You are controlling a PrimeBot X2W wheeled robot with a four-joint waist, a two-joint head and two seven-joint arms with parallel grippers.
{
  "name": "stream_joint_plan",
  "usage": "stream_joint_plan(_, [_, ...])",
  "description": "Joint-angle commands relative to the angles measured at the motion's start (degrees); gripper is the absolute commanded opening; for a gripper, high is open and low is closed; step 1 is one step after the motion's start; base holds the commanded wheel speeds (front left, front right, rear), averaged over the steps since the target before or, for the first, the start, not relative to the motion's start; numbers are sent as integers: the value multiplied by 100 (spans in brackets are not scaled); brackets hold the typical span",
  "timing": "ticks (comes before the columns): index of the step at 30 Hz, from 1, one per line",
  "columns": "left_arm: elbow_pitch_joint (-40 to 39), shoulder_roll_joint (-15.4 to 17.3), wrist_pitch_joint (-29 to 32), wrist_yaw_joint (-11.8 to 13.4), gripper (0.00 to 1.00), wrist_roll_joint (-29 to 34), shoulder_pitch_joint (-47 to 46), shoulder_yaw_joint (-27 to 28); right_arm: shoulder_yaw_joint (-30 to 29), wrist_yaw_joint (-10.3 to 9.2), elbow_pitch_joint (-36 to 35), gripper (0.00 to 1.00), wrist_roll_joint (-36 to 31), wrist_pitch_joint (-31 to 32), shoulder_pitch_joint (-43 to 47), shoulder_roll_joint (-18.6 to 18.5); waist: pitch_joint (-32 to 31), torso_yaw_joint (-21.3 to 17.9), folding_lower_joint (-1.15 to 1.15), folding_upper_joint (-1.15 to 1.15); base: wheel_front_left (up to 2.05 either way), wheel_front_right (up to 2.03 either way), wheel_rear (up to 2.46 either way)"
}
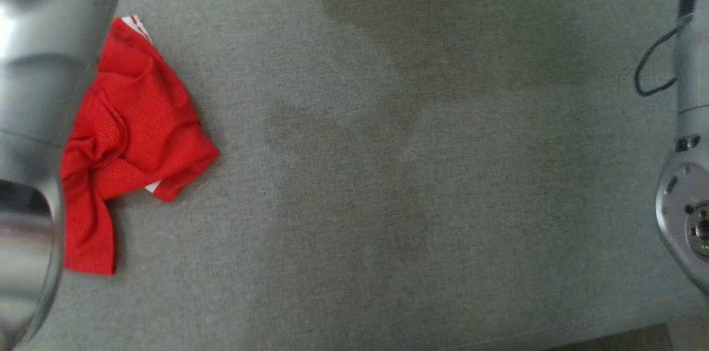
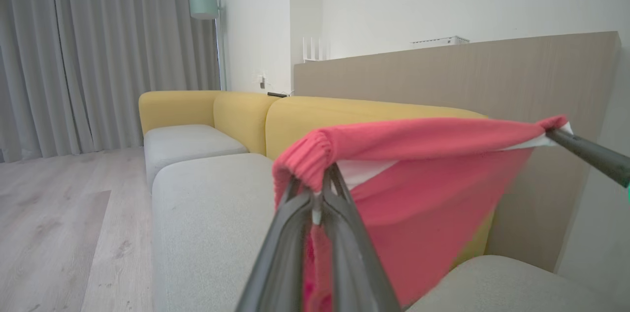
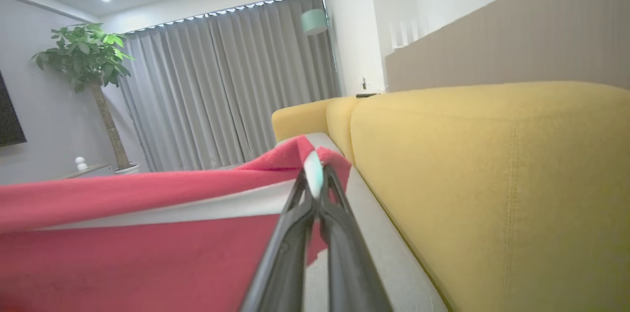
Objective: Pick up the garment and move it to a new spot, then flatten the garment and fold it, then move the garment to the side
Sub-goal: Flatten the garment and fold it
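Observation:
The garment (image 2: pixel 423 189) is red with a white inner band and hangs stretched between my two grippers above the grey sofa seat (image 2: pixel 211 213). My left gripper (image 2: pixel 320 189) is shut on its ribbed edge. At the right of the left wrist view, a finger of the right gripper (image 2: pixel 585 152) pinches the other corner. In the right wrist view my right gripper (image 3: pixel 315 184) is shut on that corner, and the garment (image 3: pixel 147 248) spreads away to the left. From the head, another red garment (image 1: pixel 133 118) lies in folds beside my left forearm (image 1: pixel 39 63).
The yellow sofa back (image 3: pixel 492 179) runs along the right. A wood-panelled partition (image 2: pixel 467 76) stands behind it. Wooden floor (image 2: pixel 59 223), grey curtains (image 2: pixel 98 51) and a potted plant (image 3: pixel 88 56) lie beyond. My right arm (image 1: pixel 687 174) sits at the head view's right edge.

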Motion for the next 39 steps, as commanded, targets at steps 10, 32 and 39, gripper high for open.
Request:
stream_joint_plan(10, [66,59,-94,-29,0,-752,731,-1000,-123,-5,1753,0,-152,-120,364,-123,124,16,-2,0,0,0,0])
stream_joint_plan(32, [-1136,717,191,-5,0,-1949,3067,-3075,1942,-5,2038,0,1133,2521,2186,-1018,-1091,-124,-2,0,0,0,0])
stream_joint_plan(39, [-1360,614,152,168,0,-1847,3599,-3186,2394,-5,1366,0,1736,3008,2829,-1543,-1476,-345,-2,0,0,0,0])
